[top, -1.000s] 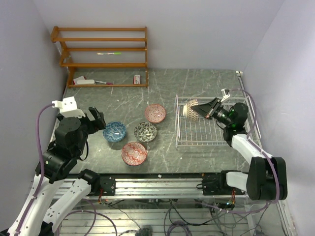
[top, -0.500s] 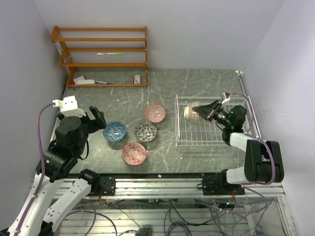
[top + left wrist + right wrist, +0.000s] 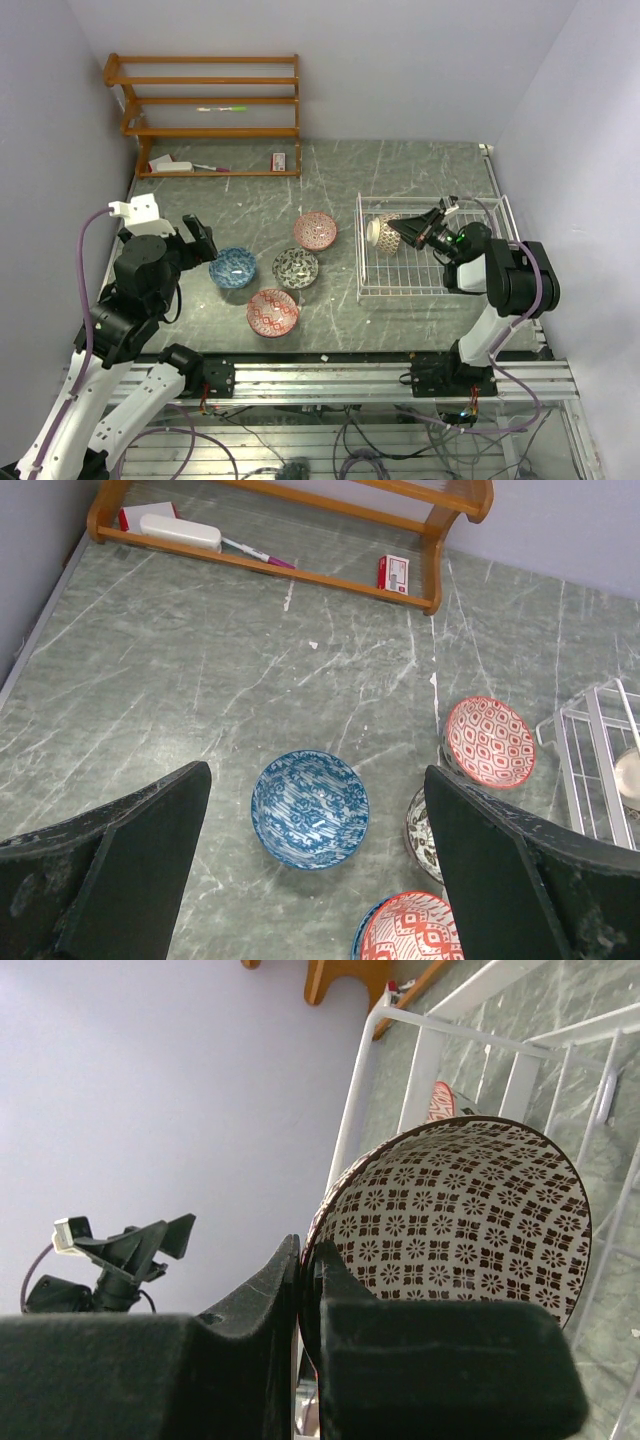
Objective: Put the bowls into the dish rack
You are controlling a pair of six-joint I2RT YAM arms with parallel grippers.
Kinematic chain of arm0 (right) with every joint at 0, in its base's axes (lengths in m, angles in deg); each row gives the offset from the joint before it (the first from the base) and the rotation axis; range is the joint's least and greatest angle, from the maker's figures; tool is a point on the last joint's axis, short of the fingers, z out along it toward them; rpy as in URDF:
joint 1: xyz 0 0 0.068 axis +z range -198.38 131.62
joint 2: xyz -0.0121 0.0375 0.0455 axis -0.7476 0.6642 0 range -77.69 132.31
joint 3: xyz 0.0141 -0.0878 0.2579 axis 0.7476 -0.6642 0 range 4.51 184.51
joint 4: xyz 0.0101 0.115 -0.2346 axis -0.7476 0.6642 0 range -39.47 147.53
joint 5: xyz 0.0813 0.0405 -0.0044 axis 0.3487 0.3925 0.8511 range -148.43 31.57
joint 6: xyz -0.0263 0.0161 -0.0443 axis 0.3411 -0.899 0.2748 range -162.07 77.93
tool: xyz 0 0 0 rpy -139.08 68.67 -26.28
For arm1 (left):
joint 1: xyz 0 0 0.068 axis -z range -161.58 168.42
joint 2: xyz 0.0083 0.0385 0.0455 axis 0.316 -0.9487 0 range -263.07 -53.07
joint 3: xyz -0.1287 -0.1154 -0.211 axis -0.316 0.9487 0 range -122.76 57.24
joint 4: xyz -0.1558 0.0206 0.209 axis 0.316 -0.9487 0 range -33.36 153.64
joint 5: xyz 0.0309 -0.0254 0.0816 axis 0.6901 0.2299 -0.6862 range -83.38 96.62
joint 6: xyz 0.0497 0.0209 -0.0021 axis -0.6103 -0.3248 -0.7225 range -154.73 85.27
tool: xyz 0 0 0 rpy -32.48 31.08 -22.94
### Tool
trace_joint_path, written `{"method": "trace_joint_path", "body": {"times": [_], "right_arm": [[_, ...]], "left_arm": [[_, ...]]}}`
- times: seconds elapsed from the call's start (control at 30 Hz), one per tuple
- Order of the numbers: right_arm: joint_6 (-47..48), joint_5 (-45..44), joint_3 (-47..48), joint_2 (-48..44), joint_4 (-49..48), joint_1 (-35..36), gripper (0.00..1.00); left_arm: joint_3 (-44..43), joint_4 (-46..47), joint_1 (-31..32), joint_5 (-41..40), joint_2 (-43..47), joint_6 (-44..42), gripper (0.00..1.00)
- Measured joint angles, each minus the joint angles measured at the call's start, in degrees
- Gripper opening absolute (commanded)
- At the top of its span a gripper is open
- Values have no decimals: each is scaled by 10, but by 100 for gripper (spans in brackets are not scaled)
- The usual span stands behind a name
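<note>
Top view: the right pincer (image 3: 406,232) is clamped on the rim of the beige-brown bowl (image 3: 383,233). The bowl stands on edge just beyond the pincer tips, inside the dish rack (image 3: 430,292). The blue bowl (image 3: 232,267) lies on the bench (image 3: 400,170) just ahead of the left pincer (image 3: 200,238). Left wrist view: the left pincer is spread wide, with the blue bowl between and beyond its fingers. Right wrist view: both fingers pinch the bowl wall, with rack bars behind.
</note>
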Motion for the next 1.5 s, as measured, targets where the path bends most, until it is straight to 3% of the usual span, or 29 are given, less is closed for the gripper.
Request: {"method": "trace_joint_path", "body": {"times": [0.33, 0.43, 0.63, 0.77, 1.5], "right_arm": [[2, 0, -9, 12, 0, -18, 13], [47, -7, -9, -19, 60, -24, 25], [177, -68, 9, -87, 271, -39, 31], [234, -101, 26, -110, 362, -40, 41], [358, -212, 63, -163, 580, -43, 47]], "left_arm": [[0, 0, 0, 0, -1, 0, 99], [0, 0, 0, 0, -1, 0, 99], [0, 1, 0, 3, 0, -1, 99], [2, 4, 0, 4, -1, -1, 99], [9, 9, 0, 8, -1, -2, 99]]}}
